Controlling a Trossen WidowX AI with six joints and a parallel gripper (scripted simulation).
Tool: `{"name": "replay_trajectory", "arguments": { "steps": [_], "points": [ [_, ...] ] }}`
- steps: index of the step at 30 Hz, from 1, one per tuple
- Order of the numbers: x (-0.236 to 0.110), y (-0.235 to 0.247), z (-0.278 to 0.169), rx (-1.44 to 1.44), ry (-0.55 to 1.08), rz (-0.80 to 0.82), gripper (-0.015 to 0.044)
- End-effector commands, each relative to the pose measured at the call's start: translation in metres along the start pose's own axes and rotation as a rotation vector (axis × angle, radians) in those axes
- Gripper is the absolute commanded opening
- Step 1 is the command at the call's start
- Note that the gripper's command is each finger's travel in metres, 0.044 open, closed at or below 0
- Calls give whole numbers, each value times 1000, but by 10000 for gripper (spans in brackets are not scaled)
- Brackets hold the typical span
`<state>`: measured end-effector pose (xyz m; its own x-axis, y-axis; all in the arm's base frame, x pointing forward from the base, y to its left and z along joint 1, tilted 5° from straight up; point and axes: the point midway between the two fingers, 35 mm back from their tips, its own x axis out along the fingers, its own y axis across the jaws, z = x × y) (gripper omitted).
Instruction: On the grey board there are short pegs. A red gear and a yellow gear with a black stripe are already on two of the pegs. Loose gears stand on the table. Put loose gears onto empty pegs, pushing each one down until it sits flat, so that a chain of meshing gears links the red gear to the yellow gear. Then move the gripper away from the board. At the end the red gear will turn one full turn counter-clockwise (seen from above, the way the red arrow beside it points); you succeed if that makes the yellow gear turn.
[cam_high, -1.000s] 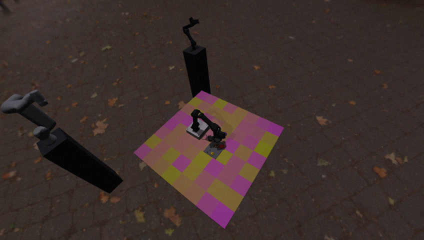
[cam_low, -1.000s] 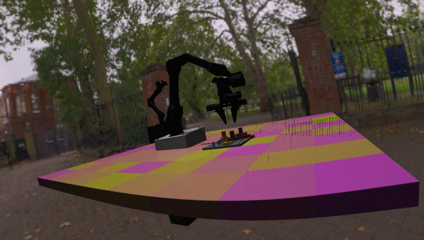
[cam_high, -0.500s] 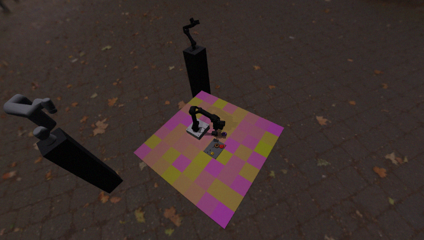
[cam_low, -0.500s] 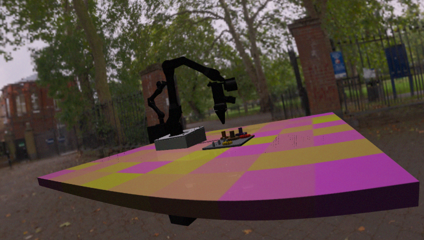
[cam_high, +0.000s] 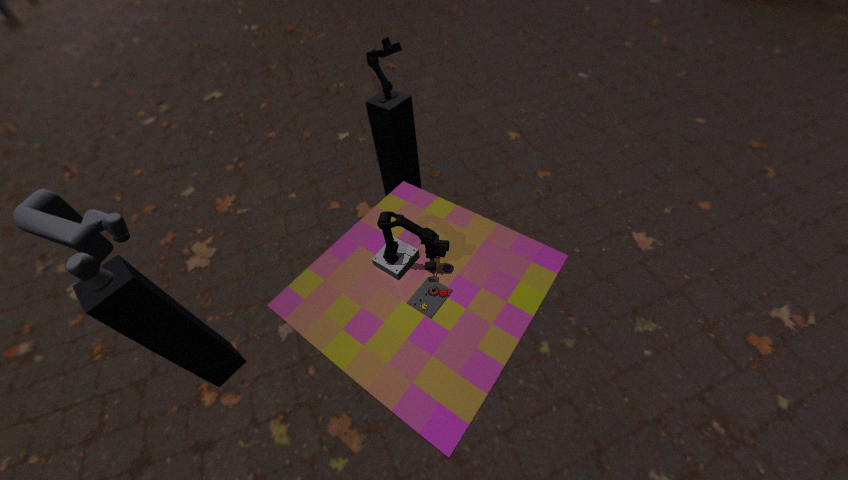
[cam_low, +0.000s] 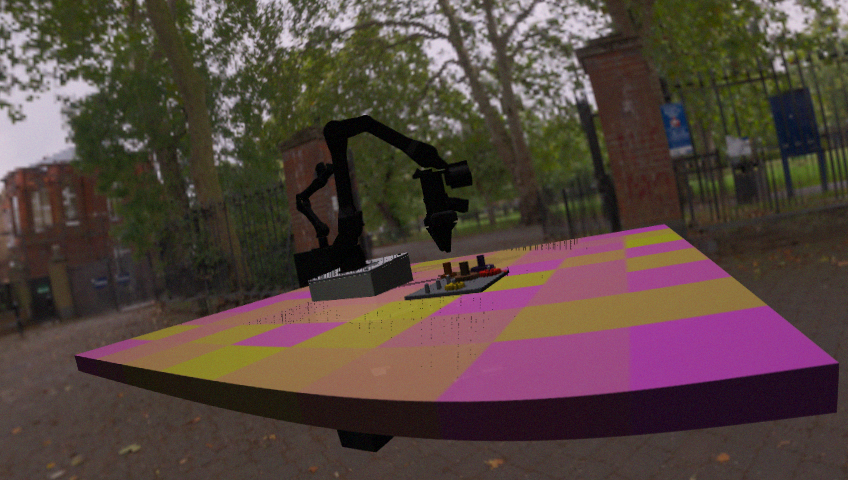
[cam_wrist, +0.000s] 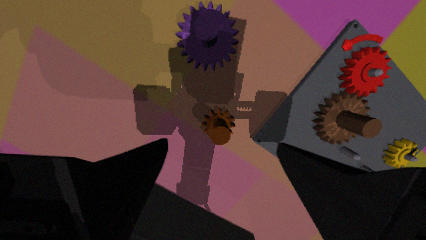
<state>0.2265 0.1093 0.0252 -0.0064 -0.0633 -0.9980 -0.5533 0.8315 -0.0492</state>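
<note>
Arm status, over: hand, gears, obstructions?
Hand open, nothing held. Brown gear on board beside red gear; orange gear and purple gear loose on table. No obstruction seen between fingers.

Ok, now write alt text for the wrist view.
The open tool hangs above a purple gear and an orange gear on the table. To the right, a grey board carries a red gear, a brown gear beside it and a yellow gear.
</note>
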Motion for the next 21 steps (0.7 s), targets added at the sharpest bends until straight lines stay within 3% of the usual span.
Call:
{"name": "replay_trajectory", "arguments": {
  "steps": [1, 21],
  "points": [
    [13, 1, -3, -7, 10, 4, 440],
    [40, 0, -3, -7, 10, 4, 440]
  ]
}}
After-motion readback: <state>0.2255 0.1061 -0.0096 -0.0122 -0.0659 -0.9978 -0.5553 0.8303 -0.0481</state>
